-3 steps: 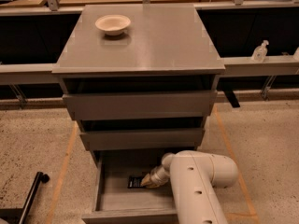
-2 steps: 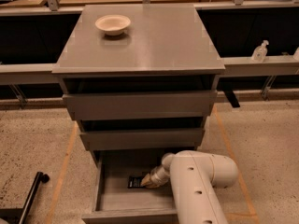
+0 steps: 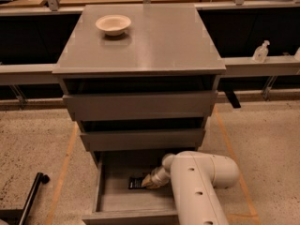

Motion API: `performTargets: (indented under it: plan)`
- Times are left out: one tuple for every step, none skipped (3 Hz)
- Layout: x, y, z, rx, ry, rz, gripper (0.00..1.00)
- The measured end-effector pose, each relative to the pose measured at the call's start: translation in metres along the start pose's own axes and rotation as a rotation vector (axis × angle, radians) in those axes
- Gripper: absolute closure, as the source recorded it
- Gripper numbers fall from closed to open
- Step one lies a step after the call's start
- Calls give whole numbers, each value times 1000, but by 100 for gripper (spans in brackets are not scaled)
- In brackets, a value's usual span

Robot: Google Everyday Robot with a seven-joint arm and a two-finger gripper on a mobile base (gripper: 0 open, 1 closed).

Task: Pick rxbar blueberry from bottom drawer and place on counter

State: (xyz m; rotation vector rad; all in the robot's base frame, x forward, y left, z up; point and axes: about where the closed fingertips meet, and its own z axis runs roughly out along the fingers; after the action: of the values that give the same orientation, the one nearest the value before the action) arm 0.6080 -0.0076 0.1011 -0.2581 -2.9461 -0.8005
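The bottom drawer (image 3: 108, 201) stands pulled out below two other drawers. On its grey floor lies the rxbar blueberry (image 3: 136, 183), a small black wrapped bar. My gripper (image 3: 147, 182) reaches down into the drawer from the white arm at the right, with its tip touching the bar's right end. The arm hides the drawer's right side. The counter (image 3: 159, 36) is the wide grey slab on top of the cabinet.
A cream bowl (image 3: 113, 24) sits on the counter's back left. A small clear bottle (image 3: 260, 51) stands on the grey rail to the right. A black pole (image 3: 32, 196) lies on the speckled floor at lower left. Orange tape lines run along both sides of the cabinet.
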Motion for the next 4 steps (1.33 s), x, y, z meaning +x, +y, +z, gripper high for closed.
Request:
performTargets:
  plan:
    - [0, 0, 0, 0, 0, 0, 100]
    - [0, 0, 0, 0, 0, 0, 100]
    - [0, 0, 0, 0, 0, 0, 82]
    - [0, 0, 0, 0, 0, 0, 58]
